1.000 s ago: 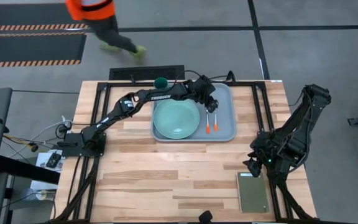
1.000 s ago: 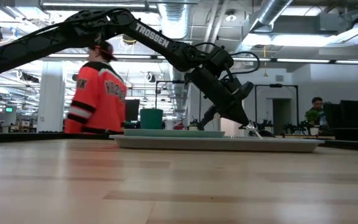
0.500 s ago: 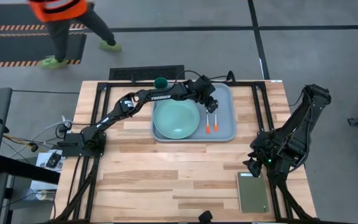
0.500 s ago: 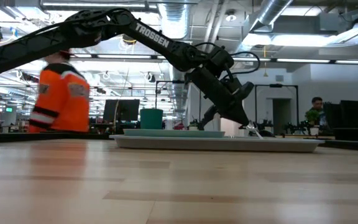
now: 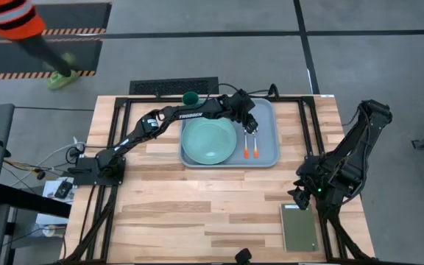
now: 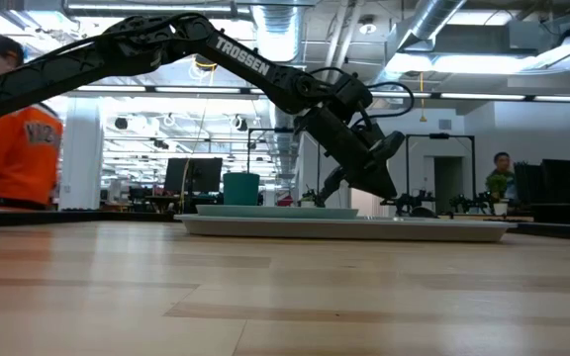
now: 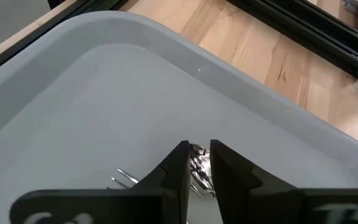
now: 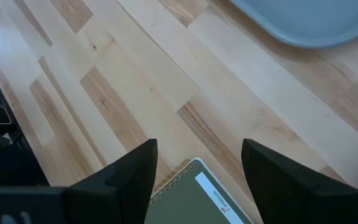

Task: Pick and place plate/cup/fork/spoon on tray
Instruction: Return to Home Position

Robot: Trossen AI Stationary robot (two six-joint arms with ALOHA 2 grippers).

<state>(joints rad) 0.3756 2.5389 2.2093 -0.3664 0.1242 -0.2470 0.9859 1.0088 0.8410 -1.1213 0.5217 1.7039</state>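
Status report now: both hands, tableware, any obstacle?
Left hand over pale blue-grey tray, narrow gap, holding nothing. Orange-handled spoon and fork beside mint-green plate. Right hand open, waiting.

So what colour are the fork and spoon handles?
Orange, both the fork and the spoon; the high view shows it best.

tray [image 5: 269, 110]: nearly full. plate [image 5: 209, 140] fills its left part, fork [image 5: 246, 145] and spoon [image 5: 255, 144] lie side by side just right of it; bare tray only along the right rim and across the far part.
left arm: stretched diagonally across the counter's [image 5: 190, 206] far-left part, left gripper [image 5: 252, 126] over the utensil heads, blocks access from that side.
cup [image 5: 191, 97]: at the far edge, tight against the left arm.
near counter: bare wood, wide open.
right side: right gripper [image 5: 298, 197] parked there, green notebook [image 5: 300, 227] just below it at the near-right corner.
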